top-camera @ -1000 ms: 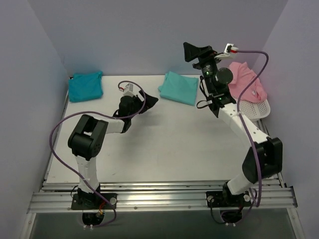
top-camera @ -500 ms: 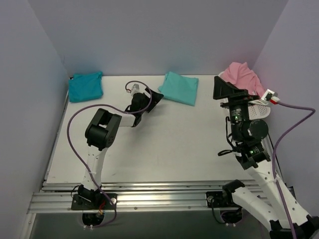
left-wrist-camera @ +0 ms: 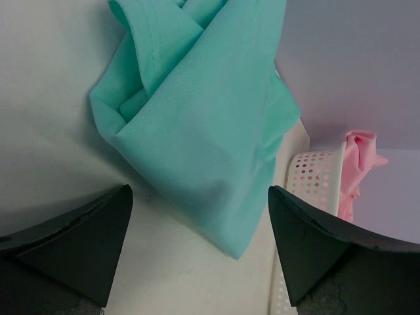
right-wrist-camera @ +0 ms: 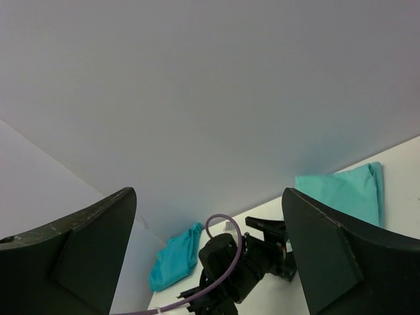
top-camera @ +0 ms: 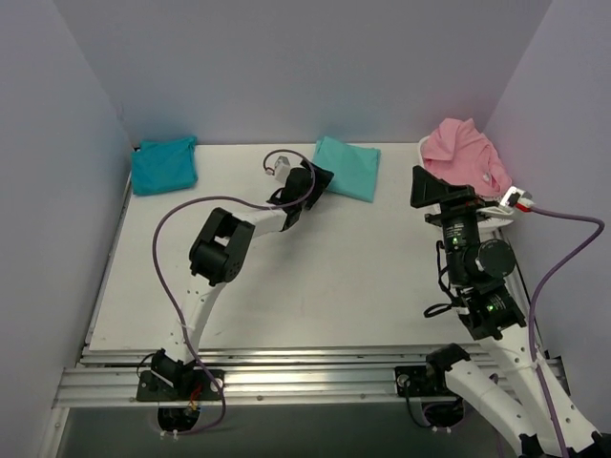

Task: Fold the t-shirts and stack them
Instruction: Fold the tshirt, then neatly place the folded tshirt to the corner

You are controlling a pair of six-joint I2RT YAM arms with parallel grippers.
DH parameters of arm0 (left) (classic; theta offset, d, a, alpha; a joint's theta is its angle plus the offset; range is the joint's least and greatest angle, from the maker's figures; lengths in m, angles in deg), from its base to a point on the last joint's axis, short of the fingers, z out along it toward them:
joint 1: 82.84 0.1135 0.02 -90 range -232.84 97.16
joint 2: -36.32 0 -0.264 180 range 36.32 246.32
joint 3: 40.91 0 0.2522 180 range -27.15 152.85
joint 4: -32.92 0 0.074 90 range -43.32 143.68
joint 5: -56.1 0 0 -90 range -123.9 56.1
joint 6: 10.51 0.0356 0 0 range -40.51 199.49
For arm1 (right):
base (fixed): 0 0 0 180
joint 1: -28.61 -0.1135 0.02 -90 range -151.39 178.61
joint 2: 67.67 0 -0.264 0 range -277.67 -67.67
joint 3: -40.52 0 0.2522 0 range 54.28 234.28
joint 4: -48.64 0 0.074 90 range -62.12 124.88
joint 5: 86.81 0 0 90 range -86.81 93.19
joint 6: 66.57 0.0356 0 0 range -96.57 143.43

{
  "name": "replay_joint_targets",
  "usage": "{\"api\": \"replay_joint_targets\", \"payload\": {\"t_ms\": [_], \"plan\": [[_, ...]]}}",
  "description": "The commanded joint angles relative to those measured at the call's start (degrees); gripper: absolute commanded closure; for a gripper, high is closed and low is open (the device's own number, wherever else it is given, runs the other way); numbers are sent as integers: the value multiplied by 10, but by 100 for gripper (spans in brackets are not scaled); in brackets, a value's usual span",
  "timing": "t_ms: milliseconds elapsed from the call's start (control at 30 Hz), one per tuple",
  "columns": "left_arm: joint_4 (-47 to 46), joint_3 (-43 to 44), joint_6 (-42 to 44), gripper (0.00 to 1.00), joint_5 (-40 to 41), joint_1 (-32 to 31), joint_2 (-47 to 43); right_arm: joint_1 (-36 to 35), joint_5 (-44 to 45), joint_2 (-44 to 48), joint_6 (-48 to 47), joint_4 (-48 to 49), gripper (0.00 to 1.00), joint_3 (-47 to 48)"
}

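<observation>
Fingers (left-wrist-camera: 72, 249) of my left arm stand wide apart near the folded sea-green cloth t-shirt (left-wrist-camera: 197, 125), so I should scoop low, pinching all layers together.

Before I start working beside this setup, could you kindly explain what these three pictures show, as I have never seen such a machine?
This is a robot with a left arm and a right arm, bolted at the near edge of a white table. Each ends in a two-finger claw. One picture looks down from above and behind the arms. The other two come from cameras on the wrists, so the dark wedges at their bottom corners are the claw's own fingers.

On the table lie a folded sea-green t-shirt and, in the far left corner, a turquoise-blue t-shirt. A pink t-shirt is heaped on a white mesh basket at the far right.

The left claw is open just before the sea-green one. The right claw is open and raised above the table. Neither holds anything.
</observation>
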Motion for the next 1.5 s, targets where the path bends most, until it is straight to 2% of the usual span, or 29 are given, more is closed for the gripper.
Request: {"api": "replay_joint_targets", "payload": {"t_ms": [0,233,433,467,533,567,667,767,800,833,967,1167,1300,1467], "plan": [[98,55,-26,6,46,-7,35,-4,11,22,-8,0,12,3],[162,166,-34,6,90,-8,93,-3,12,56,-19,-37,12,20],[244,308,-39,4,98,-4,167,-4,19,77,-28,-59,12,21],[264,326,-37,6,95,-2,185,-4,19,78,-30,-65,12,23],[288,384,-35,14,91,8,203,-4,17,85,-33,-68,12,25],[300,396,-35,23,86,13,215,-4,17,87,-33,-70,12,25],[301,423,-26,36,62,42,229,-4,17,98,-35,-76,12,27],[293,437,-10,68,47,67,234,-4,15,110,-33,-75,12,23],[291,440,-5,89,44,72,234,-4,14,113,-32,-73,13,21],[288,454,9,97,34,85,235,-4,12,115,-30,-72,13,20],[279,508,80,98,-26,128,249,-4,4,118,-25,-77,13,17],[243,510,215,98,-133,193,215,-4,2,136,-10,-56,13,-8],[250,524,276,98,-215,237,195,-4,-6,143,2,-51,13,-16],[303,538,348,98,-263,273,168,-4,-4,162,1,-65,14,-20]]}}
